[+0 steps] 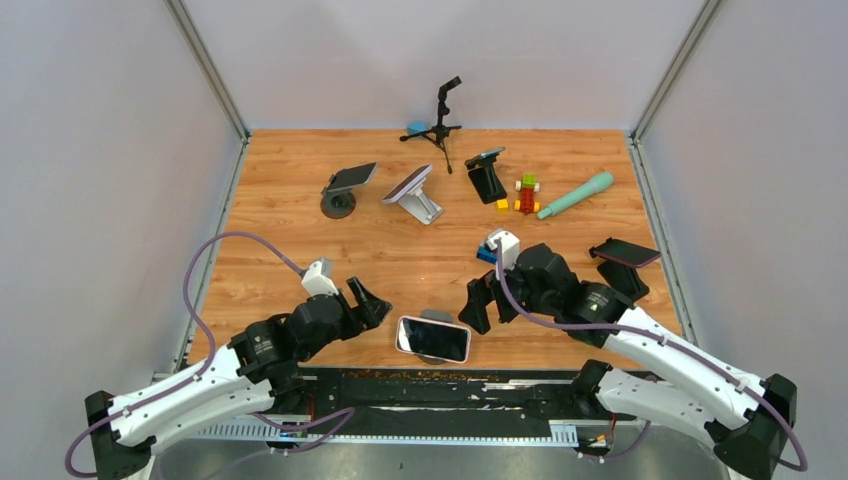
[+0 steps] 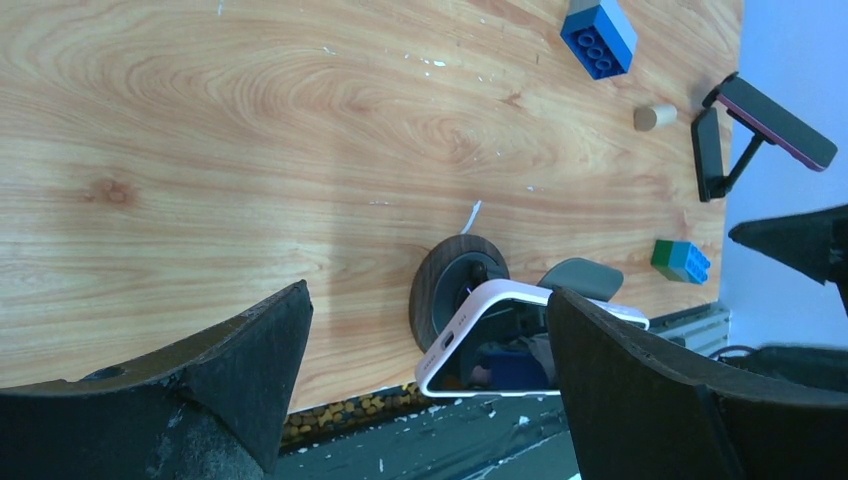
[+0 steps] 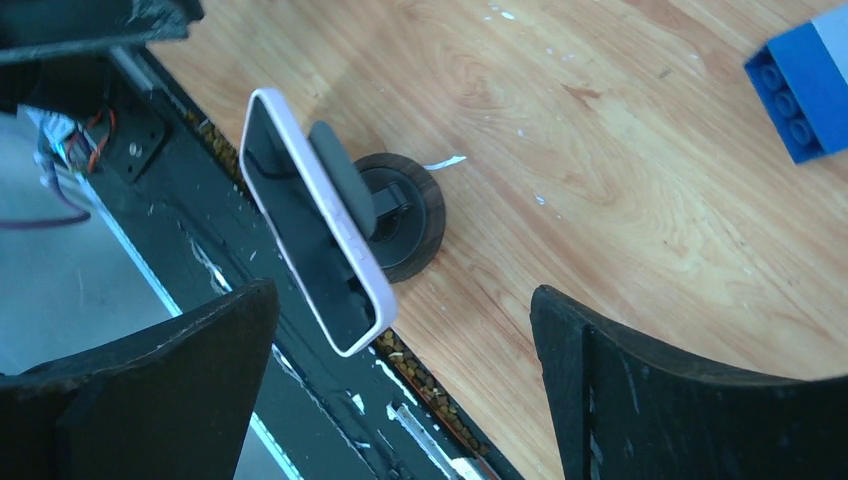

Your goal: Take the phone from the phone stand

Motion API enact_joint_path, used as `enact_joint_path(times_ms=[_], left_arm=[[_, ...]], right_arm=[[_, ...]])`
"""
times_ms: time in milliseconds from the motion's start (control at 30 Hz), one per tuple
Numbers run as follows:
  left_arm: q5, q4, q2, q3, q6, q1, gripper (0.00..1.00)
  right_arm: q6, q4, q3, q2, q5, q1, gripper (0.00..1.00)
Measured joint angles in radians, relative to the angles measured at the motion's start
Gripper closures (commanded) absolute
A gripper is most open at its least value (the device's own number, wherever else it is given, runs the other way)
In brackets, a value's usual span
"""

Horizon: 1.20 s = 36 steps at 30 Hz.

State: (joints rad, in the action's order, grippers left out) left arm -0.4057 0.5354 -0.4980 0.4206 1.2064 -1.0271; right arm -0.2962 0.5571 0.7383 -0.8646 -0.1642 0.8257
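A phone in a pale pink case (image 1: 433,339) lies tilted on a round dark phone stand (image 1: 436,317) at the table's front edge, between my two arms. My left gripper (image 1: 372,303) is open just left of it. In the left wrist view the phone (image 2: 500,350) and stand base (image 2: 445,290) show between the spread fingers (image 2: 250,370), untouched. My right gripper (image 1: 480,305) is open just right of the phone. In the right wrist view the phone (image 3: 310,220) and stand (image 3: 410,215) lie ahead of the open fingers (image 3: 620,390).
Other phones on stands sit at the back (image 1: 350,178), (image 1: 410,183), (image 1: 487,160) and at the right (image 1: 625,253). A small tripod (image 1: 440,120), a toy brick figure (image 1: 527,192) and a teal cylinder (image 1: 575,195) are at the back. A blue brick (image 1: 486,254) lies near my right wrist.
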Motion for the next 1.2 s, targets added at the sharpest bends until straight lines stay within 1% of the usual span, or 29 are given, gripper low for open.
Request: enact_joint_path(times_ms=[167, 300, 500, 667, 900, 1033, 1200], left_arm=[[-0.027, 0.014, -0.035, 0.002, 0.004, 0.0, 0.06], [-0.052, 0.039, -0.079, 0.01, 0.004, 0.0, 0.05], [-0.06, 0.04, -0.113, 0.011, -0.003, 0.0, 0.05], [-0.056, 0.028, -0.135, 0.011, -0.01, 0.0, 0.05], [-0.042, 0.006, -0.147, 0.01, -0.014, 0.0, 0.04], [-0.037, 0.0, -0.147, 0.01, -0.026, 0.0, 0.04], [-0.036, 0.001, -0.147, 0.01, -0.031, 0.0, 0.04]], right_arm=[[0.107, -0.016, 0.012, -0.004, 0.052, 0.143, 0.0], [0.211, -0.039, 0.012, 0.018, 0.059, 0.22, 0.0], [0.365, -0.056, 0.012, 0.062, 0.051, 0.285, 0.0], [0.465, -0.062, 0.012, 0.054, 0.053, 0.352, 0.0], [0.595, -0.074, -0.002, -0.027, 0.133, 0.492, 0.0], [0.647, -0.084, -0.013, -0.046, 0.173, 0.532, 0.0], [0.676, -0.098, -0.014, -0.068, 0.226, 0.551, 0.0]])
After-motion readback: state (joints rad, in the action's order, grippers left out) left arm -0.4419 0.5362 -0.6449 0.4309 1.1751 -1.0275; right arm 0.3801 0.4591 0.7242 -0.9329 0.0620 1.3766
